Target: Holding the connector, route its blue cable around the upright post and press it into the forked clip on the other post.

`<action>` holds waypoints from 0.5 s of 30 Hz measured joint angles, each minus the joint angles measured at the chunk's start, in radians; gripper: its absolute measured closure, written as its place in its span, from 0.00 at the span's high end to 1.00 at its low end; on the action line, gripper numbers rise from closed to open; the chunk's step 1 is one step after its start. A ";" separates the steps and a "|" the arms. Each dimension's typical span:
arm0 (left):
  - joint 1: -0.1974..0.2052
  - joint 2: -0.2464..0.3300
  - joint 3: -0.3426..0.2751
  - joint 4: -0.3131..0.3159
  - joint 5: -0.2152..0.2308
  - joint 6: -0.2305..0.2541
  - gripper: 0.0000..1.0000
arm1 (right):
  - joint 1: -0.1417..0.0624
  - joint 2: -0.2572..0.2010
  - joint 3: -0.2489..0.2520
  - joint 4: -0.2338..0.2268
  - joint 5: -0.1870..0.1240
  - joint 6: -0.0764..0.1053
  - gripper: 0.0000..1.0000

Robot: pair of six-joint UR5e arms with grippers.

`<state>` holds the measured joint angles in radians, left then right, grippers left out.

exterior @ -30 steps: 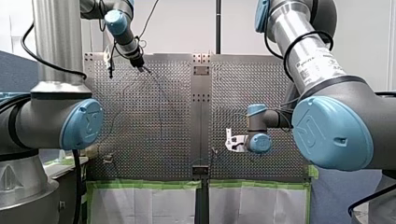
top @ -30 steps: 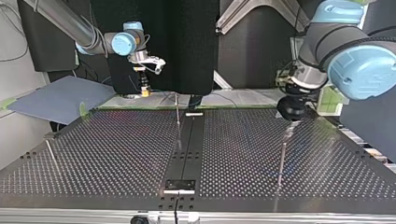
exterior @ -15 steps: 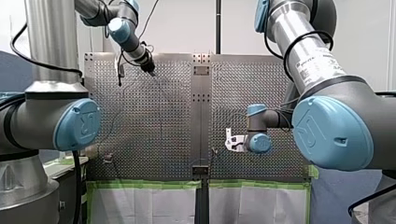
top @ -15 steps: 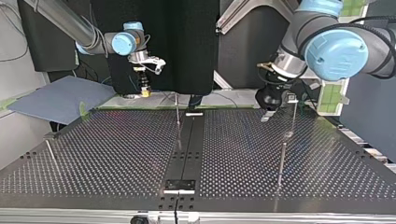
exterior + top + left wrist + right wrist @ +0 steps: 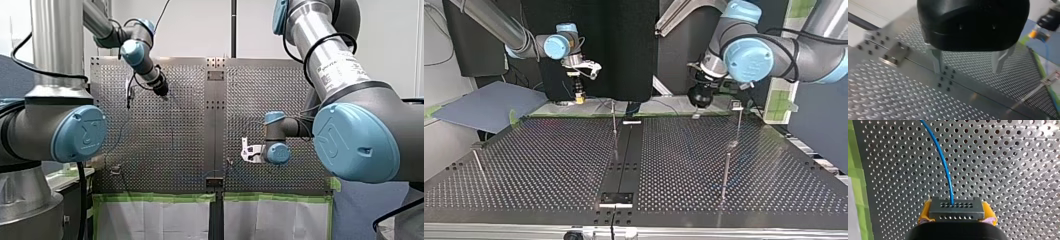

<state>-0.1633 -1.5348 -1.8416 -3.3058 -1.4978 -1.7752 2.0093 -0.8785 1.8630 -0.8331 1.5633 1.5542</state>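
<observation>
well, my right gripper (image 5: 956, 214) is clamped on the connector (image 5: 956, 208), a dark grey block with two rows of small holes. its yellow pads (image 5: 923, 214) pinch the block at its two ends. the blue cable (image 5: 944, 167) leaves the connector's face midway between the pads and runs straight ahead of the gripper. it then bends off to one side in a gentle arc above the perforated table (image 5: 1010, 170). a band of green tape (image 5: 858, 182) lines the table's edge beside the gripper.

my left gripper (image 5: 968, 68) is spread wide. its two metal fingers (image 5: 937, 62) stand well apart below the black housing, with nothing between them. they hang above the table's plain centre strip (image 5: 923, 75), and a cluster of screw heads (image 5: 945, 77) lies just under the gap. ahead of it and off to one side, the other gripper's yellow pads and a stretch of the cable show, blurred.

in the top view a thin upright post (image 5: 614, 120) stands near my right gripper, apart from it, on the side toward my left gripper. a second post (image 5: 738, 125) with a small head stands near my left gripper, on the side away from the right one. whether that head is forked i cannot tell.

in the front view a small dark label (image 5: 334, 65) sits on my left arm's silver forearm, its letters too small to read.
</observation>
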 joint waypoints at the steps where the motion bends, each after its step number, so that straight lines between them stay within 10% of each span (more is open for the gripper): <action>1: -0.003 -0.008 -0.002 0.008 -0.002 0.008 0.96 | 0.000 0.000 0.000 0.000 0.000 0.000 0.00; 15: -0.055 -0.090 0.075 0.139 -0.024 0.138 0.99 | 0.003 0.000 0.000 0.018 0.003 -0.007 0.00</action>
<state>-0.2186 -1.6245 -1.7671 -3.1672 -1.5215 -1.6373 2.0123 -0.8786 1.8633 -0.8149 1.5662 1.5470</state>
